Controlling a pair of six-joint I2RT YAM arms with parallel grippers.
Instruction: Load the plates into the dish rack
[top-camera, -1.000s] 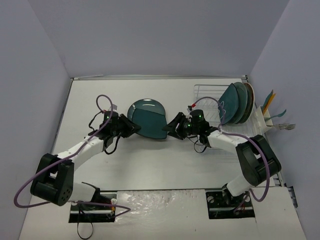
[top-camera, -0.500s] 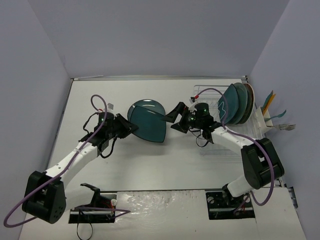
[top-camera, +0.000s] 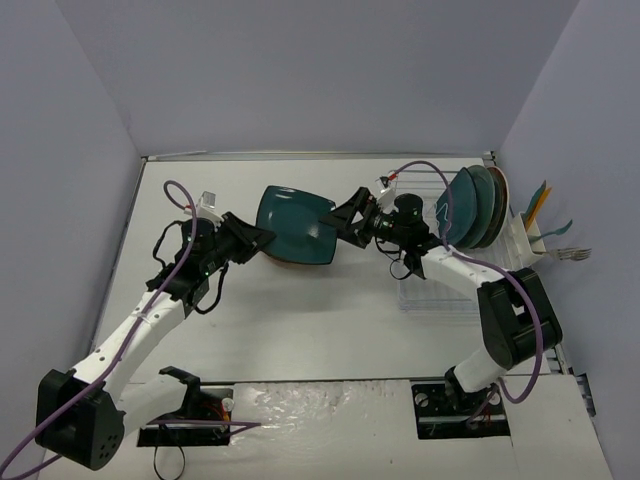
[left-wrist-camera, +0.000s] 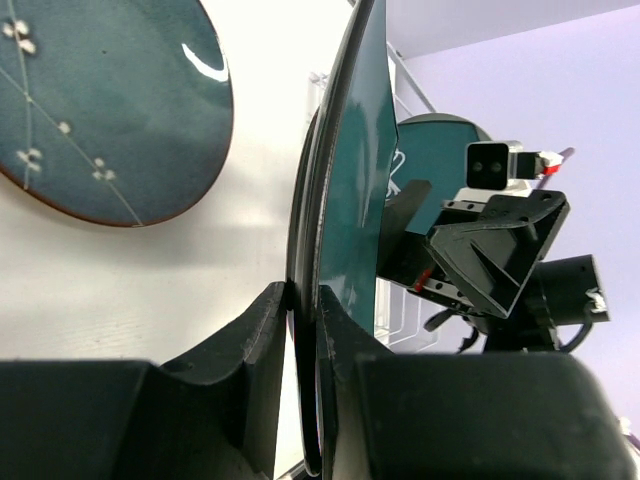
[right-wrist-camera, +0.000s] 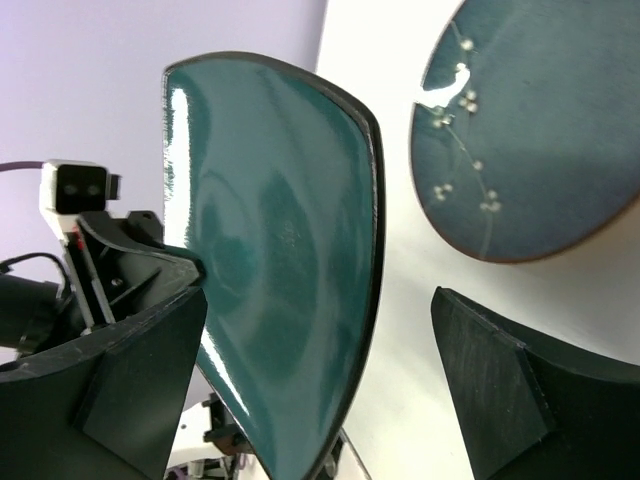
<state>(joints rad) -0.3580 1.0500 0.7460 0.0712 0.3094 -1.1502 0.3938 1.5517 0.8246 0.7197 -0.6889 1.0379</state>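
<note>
Teal plate (top-camera: 297, 225) risen; left pincer (left-wrist-camera: 303, 296) clamps rim, right pincer (top-camera: 350, 222) spread beside.

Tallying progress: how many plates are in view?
5: dark teal squarish plate in the left end effector, flowered teal plate on the table beneath, three plates upright in the dish rack; others may be hidden.

Shiny, smooth glaze on the dark teal plate (right-wrist-camera: 280, 250) and the flowered plate (left-wrist-camera: 100, 100). White wire dish rack (top-camera: 415, 185). Dull black plastic on the left gripper (left-wrist-camera: 303, 300).
</note>
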